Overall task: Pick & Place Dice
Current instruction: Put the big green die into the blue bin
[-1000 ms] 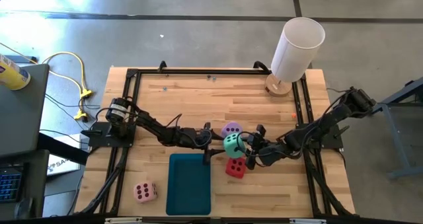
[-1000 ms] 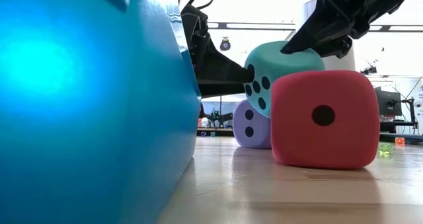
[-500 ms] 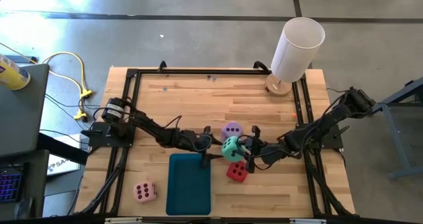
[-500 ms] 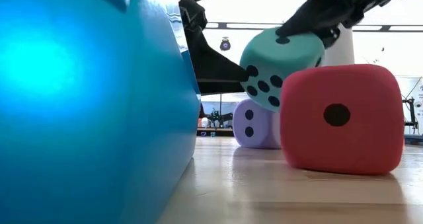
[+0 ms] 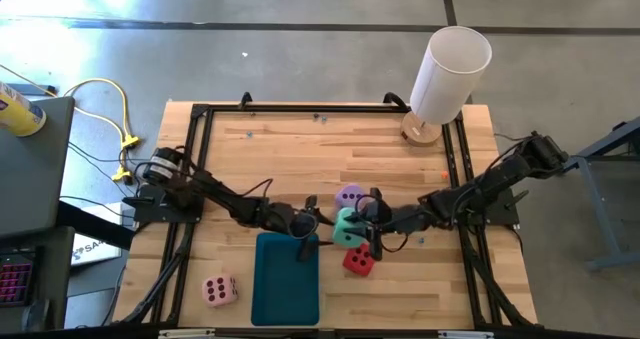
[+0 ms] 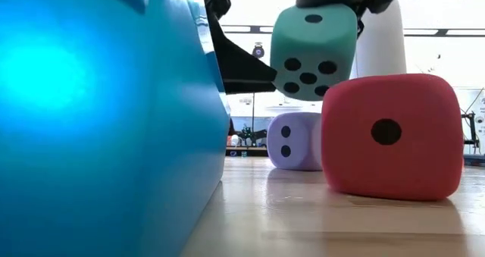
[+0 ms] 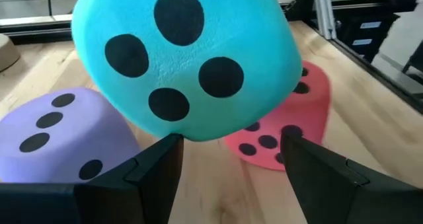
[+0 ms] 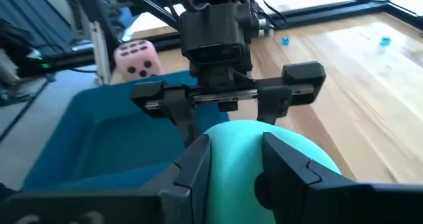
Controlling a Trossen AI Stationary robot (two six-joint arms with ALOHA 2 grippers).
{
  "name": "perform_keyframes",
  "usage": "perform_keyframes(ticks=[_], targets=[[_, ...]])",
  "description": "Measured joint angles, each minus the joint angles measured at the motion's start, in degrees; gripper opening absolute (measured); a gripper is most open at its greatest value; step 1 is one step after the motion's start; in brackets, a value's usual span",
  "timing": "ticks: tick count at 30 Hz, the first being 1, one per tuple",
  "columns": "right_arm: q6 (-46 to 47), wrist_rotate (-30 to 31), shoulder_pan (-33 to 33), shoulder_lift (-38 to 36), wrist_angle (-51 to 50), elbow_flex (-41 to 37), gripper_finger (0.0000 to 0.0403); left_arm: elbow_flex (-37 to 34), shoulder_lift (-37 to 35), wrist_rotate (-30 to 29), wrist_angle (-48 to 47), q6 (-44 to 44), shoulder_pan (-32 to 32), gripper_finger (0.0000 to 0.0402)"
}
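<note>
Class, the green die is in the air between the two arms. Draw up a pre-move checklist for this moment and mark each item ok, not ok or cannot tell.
1. Right gripper closed on the mint green die: ok; its fingers pinch the die's top.
2. Die lifted clear of the table and of the red die: ok in the low view.
3. Left gripper open and facing the die: ok; its fingers sit apart just under it.
4. Left fingers touching the die: cannot tell.
5. Teal tray free to receive a die: ok; nothing lies in it.
6. Lilac die and pink die out of the way: ok; both rest on the table apart from the tray.
</note>
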Motion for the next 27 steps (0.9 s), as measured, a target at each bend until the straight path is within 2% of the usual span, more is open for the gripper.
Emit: perform_keyframes(ticks=[10,17,25,27], targets=[[-3.9,-4.1,-0.7,0.1,4.7,1.7,0.0102,0.0,-3.7,-0.8,-2.0,1.7,-3.0,0.0246],[-7.4,-7.8,-0.8,6.4,1.4,11.8,0.0068,0.0,-5.8,-2.1,-2.1,5.6,-6.2,0.0246],[-11.4,-16.3,-2.0,18.0,-5.1,26.2,0.0006,0.0,-9.4,-12.5,-9.4,14.0,-13.8,0.0246],[-12.9,-18.1,-2.7,19.9,-4.6,28.8,0.0003,0.1,-10.5,-15.5,-9.0,16.4,-16.4,0.0246]])
